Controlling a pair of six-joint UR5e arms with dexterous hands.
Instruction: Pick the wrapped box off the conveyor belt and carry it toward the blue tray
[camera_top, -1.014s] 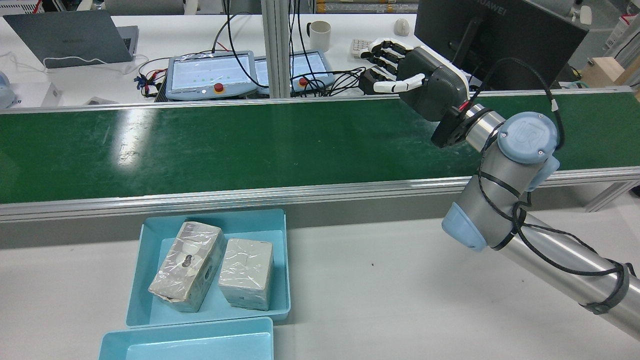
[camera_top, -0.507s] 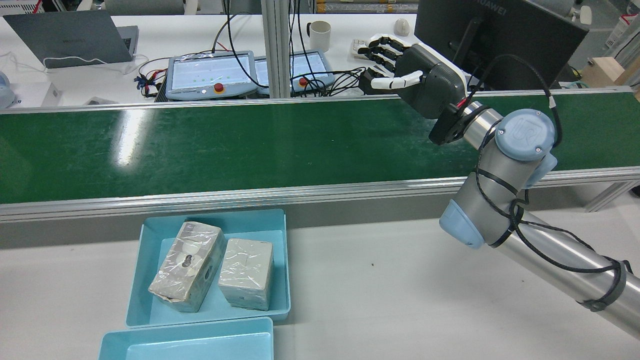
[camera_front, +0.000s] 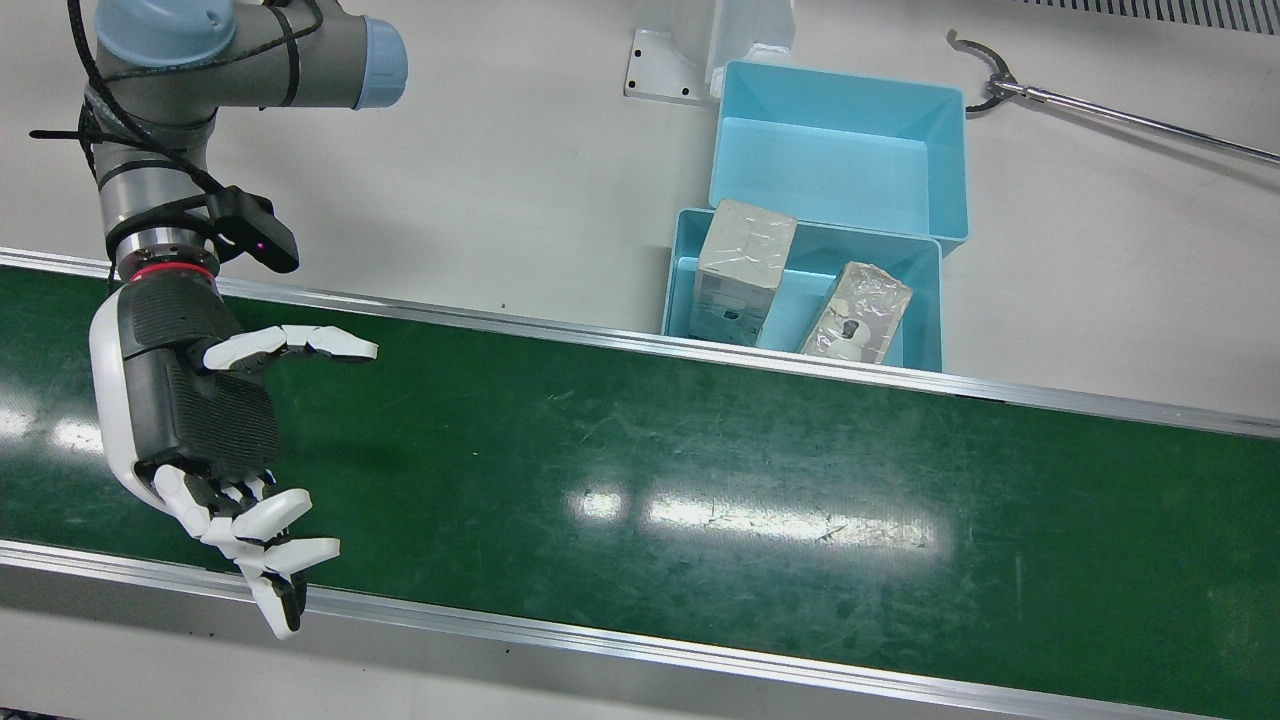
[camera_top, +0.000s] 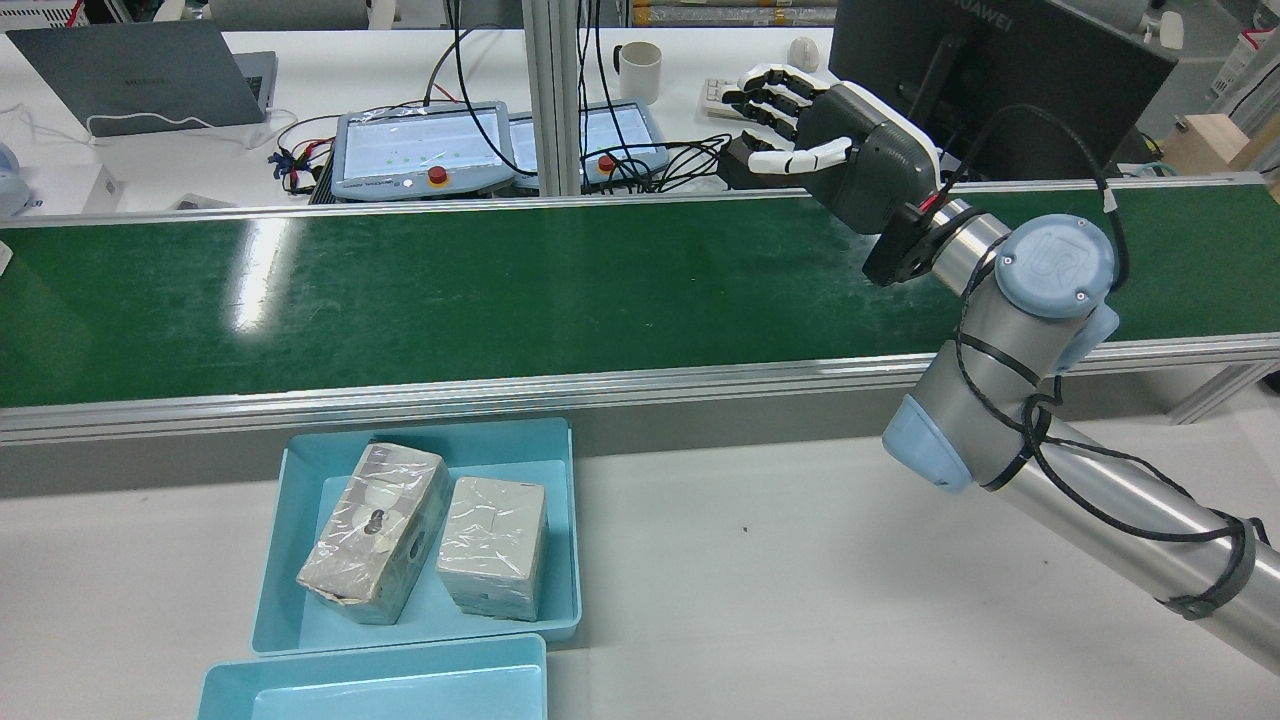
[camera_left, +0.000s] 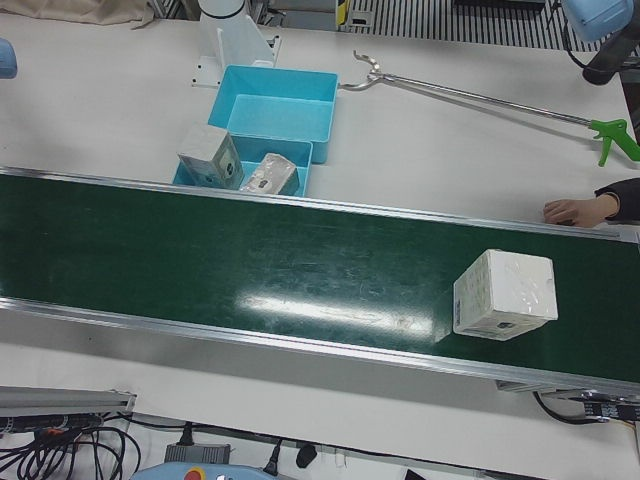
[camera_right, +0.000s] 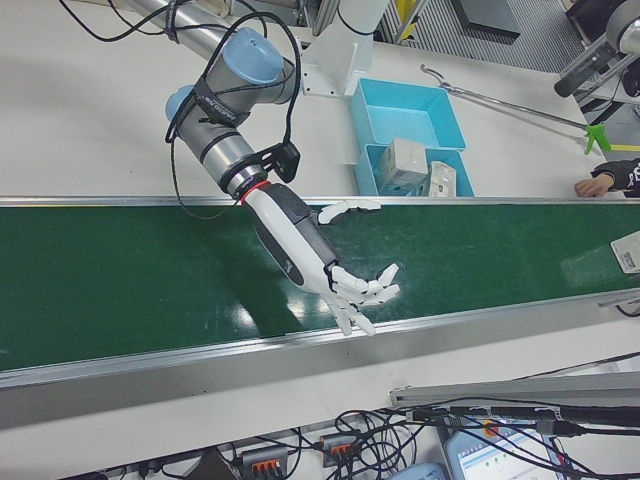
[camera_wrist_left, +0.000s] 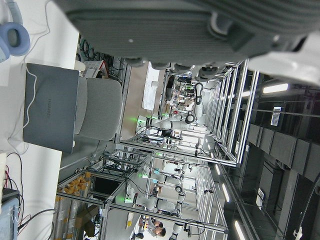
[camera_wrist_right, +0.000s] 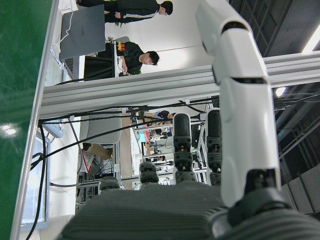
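Note:
A white wrapped box (camera_left: 505, 295) lies on the green conveyor belt (camera_left: 250, 260) at the right end of the left-front view; its edge shows in the right-front view (camera_right: 628, 250). My right hand (camera_front: 200, 430) hovers over the belt's other end, open, fingers spread, holding nothing, also seen in the rear view (camera_top: 840, 140) and right-front view (camera_right: 320, 250). The blue tray (camera_top: 572, 520) beside the belt holds two wrapped boxes (camera_top: 375, 530) (camera_top: 495, 545). Of my left hand (camera_wrist_left: 200, 30) only the dark palm, fingertips and part of the white thumb show, in its own view.
A second, empty blue tray (camera_front: 840, 150) adjoins the first. A long reacher tool (camera_left: 480, 95) lies on the white table. A person's hand (camera_left: 575, 210) rests at the belt's edge near the box. Teach pendants (camera_top: 420, 150), a laptop and a monitor stand beyond the belt.
My right hand has stayed nearly in place, still open. A white corner now shows at the belt's left edge in the rear view.

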